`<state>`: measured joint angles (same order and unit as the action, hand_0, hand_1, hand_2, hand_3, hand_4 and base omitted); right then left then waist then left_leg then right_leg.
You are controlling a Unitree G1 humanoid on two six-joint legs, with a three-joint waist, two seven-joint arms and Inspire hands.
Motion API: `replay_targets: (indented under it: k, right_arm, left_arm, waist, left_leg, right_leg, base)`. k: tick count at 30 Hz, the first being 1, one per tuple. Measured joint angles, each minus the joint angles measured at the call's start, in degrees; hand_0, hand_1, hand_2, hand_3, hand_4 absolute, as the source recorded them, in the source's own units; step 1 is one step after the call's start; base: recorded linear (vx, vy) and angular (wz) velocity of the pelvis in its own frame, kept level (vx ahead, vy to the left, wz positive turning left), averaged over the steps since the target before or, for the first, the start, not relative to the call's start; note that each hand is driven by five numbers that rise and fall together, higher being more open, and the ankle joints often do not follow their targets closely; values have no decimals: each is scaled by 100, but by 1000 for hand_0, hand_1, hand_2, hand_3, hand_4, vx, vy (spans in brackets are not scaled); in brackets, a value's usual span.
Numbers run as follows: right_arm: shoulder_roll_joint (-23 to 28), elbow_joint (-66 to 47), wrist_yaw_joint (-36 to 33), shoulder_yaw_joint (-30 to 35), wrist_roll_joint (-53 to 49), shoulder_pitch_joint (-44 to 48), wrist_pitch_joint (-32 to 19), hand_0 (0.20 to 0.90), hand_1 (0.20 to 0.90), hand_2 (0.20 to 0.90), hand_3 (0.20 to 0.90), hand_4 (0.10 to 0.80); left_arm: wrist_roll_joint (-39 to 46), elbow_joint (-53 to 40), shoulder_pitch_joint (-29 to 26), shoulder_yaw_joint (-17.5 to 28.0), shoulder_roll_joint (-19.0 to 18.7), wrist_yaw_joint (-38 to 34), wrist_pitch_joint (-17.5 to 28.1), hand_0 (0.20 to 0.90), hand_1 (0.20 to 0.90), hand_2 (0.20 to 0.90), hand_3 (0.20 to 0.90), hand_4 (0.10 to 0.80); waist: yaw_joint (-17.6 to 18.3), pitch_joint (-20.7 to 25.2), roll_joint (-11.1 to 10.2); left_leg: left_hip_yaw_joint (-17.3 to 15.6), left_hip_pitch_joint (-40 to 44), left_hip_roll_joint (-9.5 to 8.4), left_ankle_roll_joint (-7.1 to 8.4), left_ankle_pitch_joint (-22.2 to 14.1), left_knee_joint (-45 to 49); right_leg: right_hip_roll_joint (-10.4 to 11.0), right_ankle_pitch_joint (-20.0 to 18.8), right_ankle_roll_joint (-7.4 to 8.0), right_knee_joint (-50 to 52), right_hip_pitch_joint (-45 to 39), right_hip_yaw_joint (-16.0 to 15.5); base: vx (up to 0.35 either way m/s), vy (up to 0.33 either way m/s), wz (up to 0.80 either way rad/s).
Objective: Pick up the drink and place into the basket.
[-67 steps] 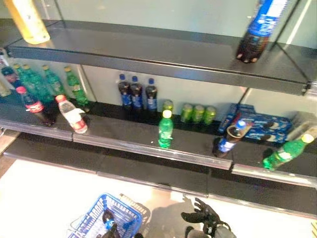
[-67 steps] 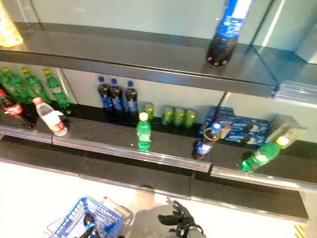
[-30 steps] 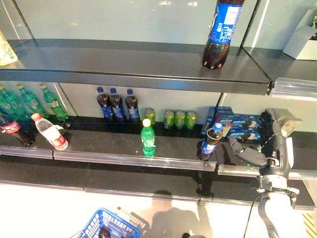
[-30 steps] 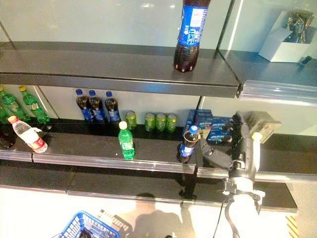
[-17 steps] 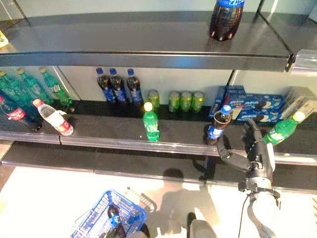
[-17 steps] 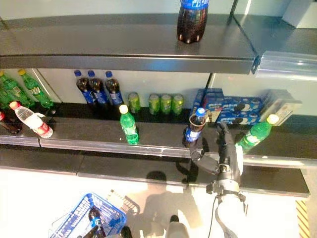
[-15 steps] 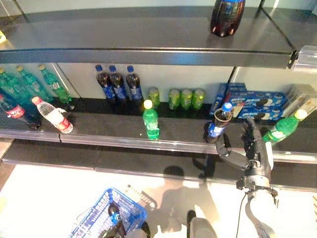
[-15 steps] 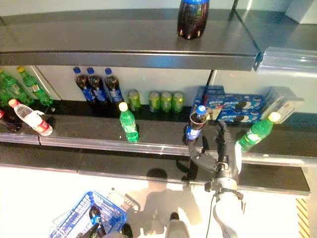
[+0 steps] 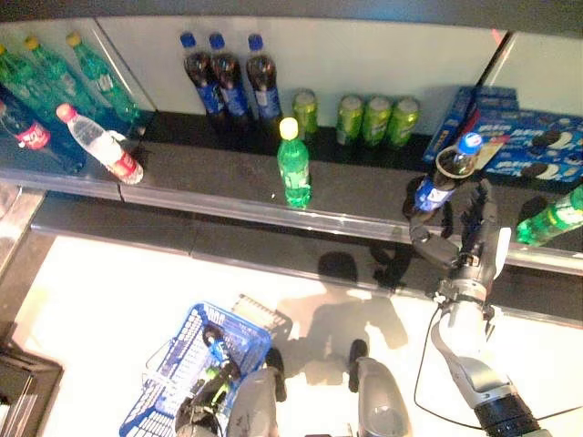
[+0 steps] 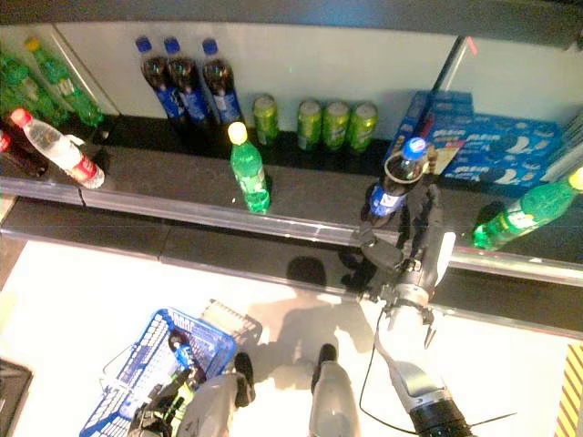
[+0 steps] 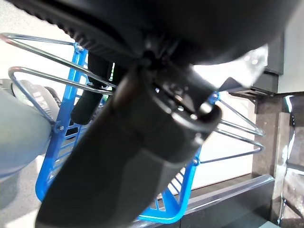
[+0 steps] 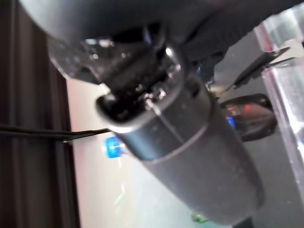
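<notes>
A glossy dark shelf (image 9: 228, 182) with a shiny metal front edge holds clear plastic bottles (image 9: 293, 166) and shiny green cans (image 9: 350, 118), above a smooth pale floor (image 9: 109, 300) and a blue plastic basket (image 9: 187, 350) with wire handles.

Shop: stocked drink shelves (image 9: 228, 182), basket (image 9: 196, 360)

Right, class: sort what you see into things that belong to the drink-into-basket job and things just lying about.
Belongs to the job:
- dark cola bottle with blue cap
- right hand, open beside that bottle
- blue basket
- left hand at the basket

Just lying about:
- green bottle
- green cans
- blue boxes
- water bottle
</notes>
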<state>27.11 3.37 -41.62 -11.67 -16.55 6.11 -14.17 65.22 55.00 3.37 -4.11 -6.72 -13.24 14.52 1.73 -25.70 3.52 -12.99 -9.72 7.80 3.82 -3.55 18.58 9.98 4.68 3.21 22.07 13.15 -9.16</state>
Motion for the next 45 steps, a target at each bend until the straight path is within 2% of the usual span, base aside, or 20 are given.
replay_targets:
  k: [7, 14, 22, 26, 35, 36, 37, 38, 45]
  right_arm:
    - [-55, 455, -427, -5, -46, 793, 16, 900, 900, 900, 900, 800]
    - [-181, 832, -650, 19, -230, 1237, 35, 900, 900, 900, 900, 800]
    - [-143, 1422, -790, 157, -673, 2031, 44, 900, 900, 900, 900, 800]
    - [10, 1652, -831, 220, -866, 2359, 54, 900, 900, 900, 900, 800]
    - [23, 2305, -907, 392, -1153, 2990, 48, 900, 900, 900, 900, 800]
    - [23, 2309, -910, 396, -1175, 3006, 48, 829, 829, 829, 818, 718]
    - [32, 2330, -909, 394, -1178, 3028, 48, 712, 712, 712, 680, 580]
    - [56, 2381, -909, 395, -1181, 3062, 49, 300, 300, 300, 200, 100]
    - [251, 2529, -909, 448, -1185, 3172, 87, 300, 300, 300, 200, 100]
  left_arm:
    - [151, 1, -318, -2, -56, 24, 5, 300, 300, 300, 200, 100]
    - [169, 1, -384, -144, -58, 69, -3, 300, 300, 300, 200, 100]
    - [252, -1, -516, -203, -72, 164, -28, 300, 300, 300, 200, 100]
    - [342, -5, -586, -211, -75, 284, -53, 300, 300, 300, 200, 100]
    - [392, -7, -656, -228, -82, 321, -67, 300, 300, 300, 200, 100]
    - [391, -7, -658, -228, -82, 331, -67, 300, 300, 300, 200, 100]
    - [392, -7, -659, -228, -83, 333, -70, 300, 300, 300, 200, 100]
    - [392, -7, -664, -229, -83, 343, -81, 300, 300, 300, 200, 100]
    - [392, -35, -693, -233, -89, 373, -174, 300, 300, 300, 200, 100]
  waist:
    - [-26, -284, 90]
    - [-209, -433, 154]
    - [-330, -488, 259]
    - [-429, -508, 310]
    - [-526, -512, 318]
    - [-535, -512, 319]
    - [-553, -512, 321]
    - [-557, -513, 328]
    - [-622, -518, 370]
  left_leg:
    - [185, -331, 35, -34, 7, 300]
    - [262, -460, 41, -2, -19, 411]
    - [315, -715, 51, 28, 13, 470]
    - [364, -852, 39, -8, 51, 484]
    - [431, -953, 0, 16, 79, 551]
    - [433, -954, 1, 19, 81, 549]
    - [434, -955, 1, 21, 83, 546]
    - [433, -957, 1, 21, 83, 547]
    - [442, -965, -8, 17, 88, 550]
  right_leg:
    - [3, -13, -31, 91, 140, -148]
    - [6, 6, -52, 209, 232, -174]
    - [3, -23, -100, 291, 479, -208]
    - [7, -14, -112, 303, 588, -252]
    - [37, 101, -140, 466, 718, -292]
    - [37, 105, -141, 470, 721, -294]
    - [37, 105, -141, 470, 723, -295]
    - [37, 105, -141, 474, 726, -296]
    - [42, 107, -140, 482, 731, -299]
  base:
    - [-15, -23, 9]
    - [5, -11, 4]
    - [-5, -1, 1]
    - [-9, -10, 3]
    - [-2, -1, 3]
    - [0, 0, 0]
    - [0, 0, 0]
    - [0, 0, 0]
    - [0, 0, 0]
